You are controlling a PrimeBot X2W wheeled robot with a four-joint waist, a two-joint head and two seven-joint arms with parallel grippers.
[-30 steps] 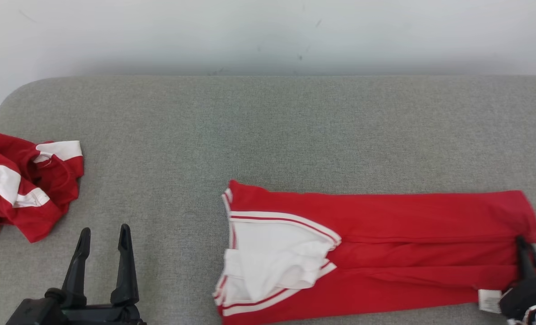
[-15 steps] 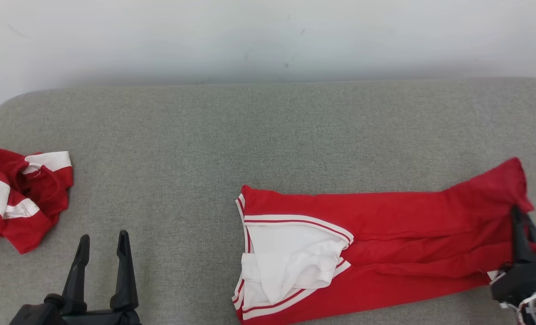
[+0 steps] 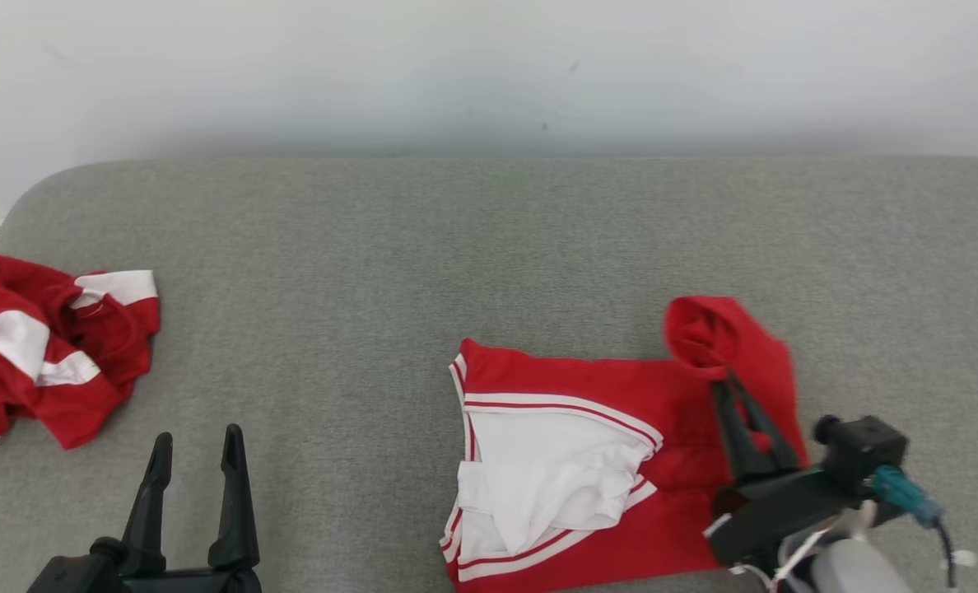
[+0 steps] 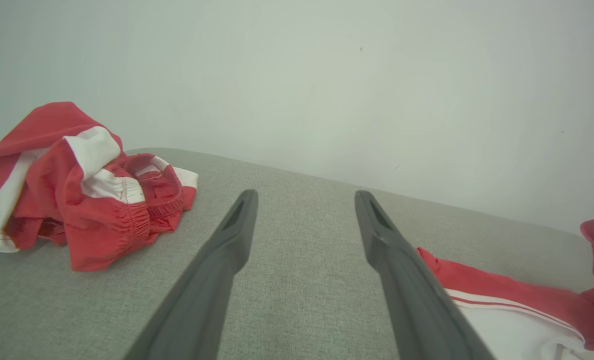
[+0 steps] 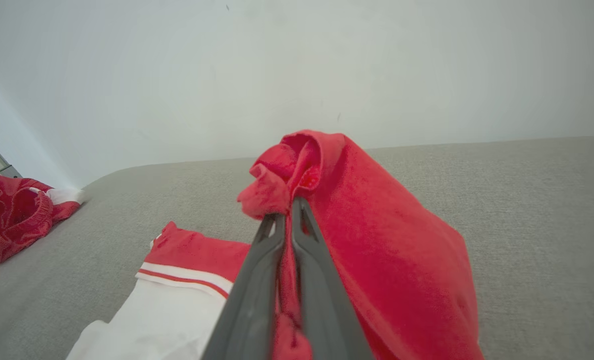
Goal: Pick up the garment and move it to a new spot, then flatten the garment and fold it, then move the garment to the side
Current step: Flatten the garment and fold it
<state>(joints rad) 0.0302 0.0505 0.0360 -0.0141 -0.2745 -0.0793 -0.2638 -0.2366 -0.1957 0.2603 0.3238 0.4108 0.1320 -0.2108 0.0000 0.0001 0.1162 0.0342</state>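
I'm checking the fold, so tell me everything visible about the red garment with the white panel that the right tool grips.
The red soft-cloth garment with a white panel and red-and-white striped trim lies on the grey fabric surface, right of centre in the head view. Its left part rests flat, the white panel rumpled. Its right end is raised and folds over leftward, bunched above the shut right tool that pinches it.

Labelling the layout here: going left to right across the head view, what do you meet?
Crumpled red-and-white clothes → left gripper, open → white-panelled end of the garment → right gripper, shut on the garment's lifted red end.
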